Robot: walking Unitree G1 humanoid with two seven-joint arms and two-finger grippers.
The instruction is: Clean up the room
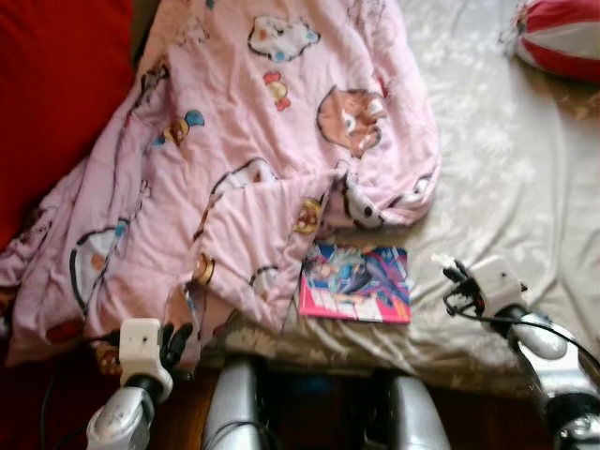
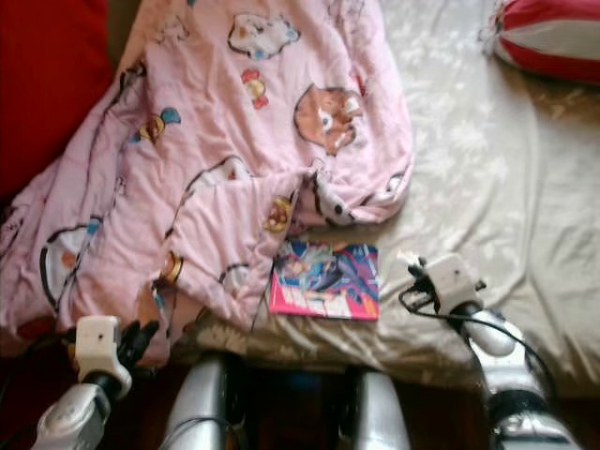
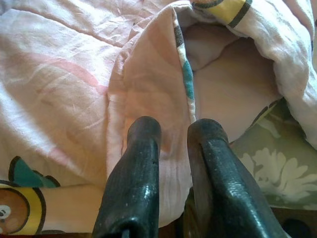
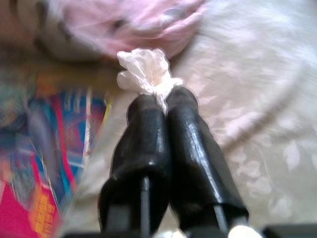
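- One bed was before me, covered by a pale floral bedsheet (image 1: 497, 178).
- One pink cartoon-print blanket (image 1: 234, 159) lay crumpled over my left half of the bed, its near edge hanging over the mattress front.
- One comic book (image 1: 356, 283) lay flat on the sheet, cover up, its far left corner tucked just under the blanket's folded edge.
- One red-and-white striped cushion (image 1: 558, 37) sat at the far right corner of the bed, well apart from the book.
- One red surface (image 1: 56, 84) stood at my far left, beside the blanket.
- My left gripper (image 3: 173, 136) was at the blanket's near edge; its two black fingers stood a narrow gap apart with a fold of pink cloth between them. I could not tell whether they were gripping it.
- My right gripper (image 4: 159, 101) hovered over the sheet just right of the comic book; its two fingers were pressed together, pinching one small crumpled white scrap (image 4: 146, 69), tissue or thin plastic, which stuck out past the tips.
- My two silver legs (image 1: 234, 408) showed at the bed's front edge.
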